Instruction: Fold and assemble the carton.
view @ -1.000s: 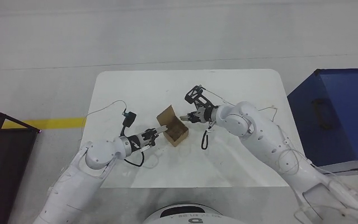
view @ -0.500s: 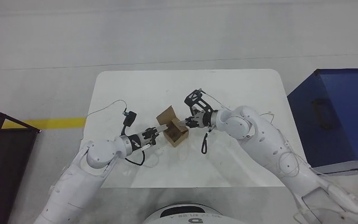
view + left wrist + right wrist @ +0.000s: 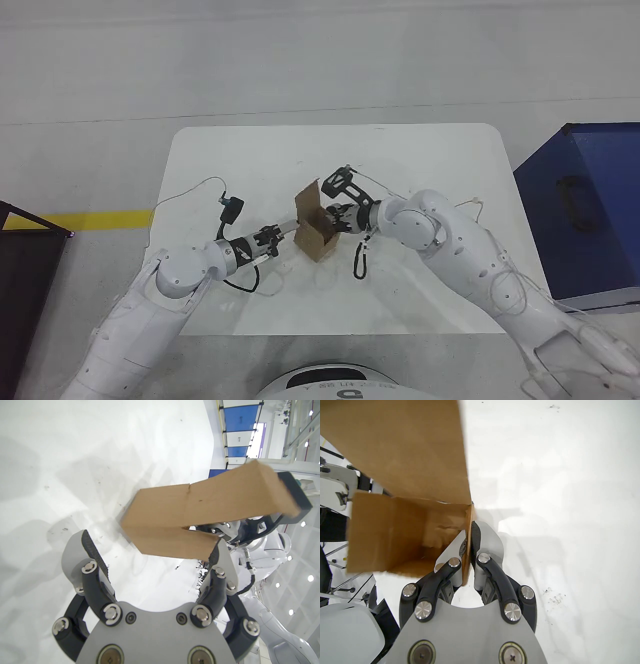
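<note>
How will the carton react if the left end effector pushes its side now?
Likely light and floppy: the carton is thin open board, so a wall would probably bow. The right end effector pinches just one wall, so it may swivel about that grip. The raised flap could fold.

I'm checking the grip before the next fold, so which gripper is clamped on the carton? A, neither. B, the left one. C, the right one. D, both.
C: the right gripper pinches one wall of the carton between its shut fingers, while the left gripper stands open, fingers spread wide.
</note>
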